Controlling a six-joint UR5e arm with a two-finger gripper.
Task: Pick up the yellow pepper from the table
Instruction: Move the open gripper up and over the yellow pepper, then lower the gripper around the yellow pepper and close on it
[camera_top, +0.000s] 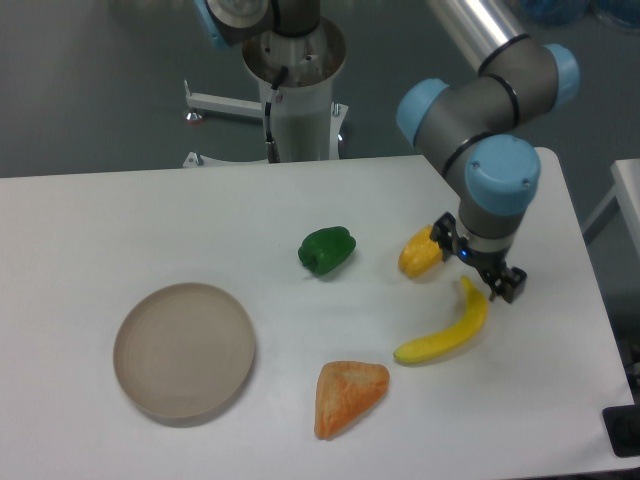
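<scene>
The yellow pepper (417, 255) is a small lumpy yellow-orange piece lying on the white table (120, 230), right of centre. My gripper (475, 265) hangs just to its right, above the banana's upper end, fingers spread and open with nothing between them. One dark fingertip (441, 238) sits right beside the pepper's right end, and the wrist hides a little of that end. The other fingertip (508, 285) is lower right.
A long yellow banana (445, 332) lies below the gripper. A green pepper (326, 250) sits left of the yellow one. An orange wedge-shaped piece (347, 395) is near the front edge. A round beige plate (184, 350) lies at the left. The arm's base (297, 85) stands behind the table.
</scene>
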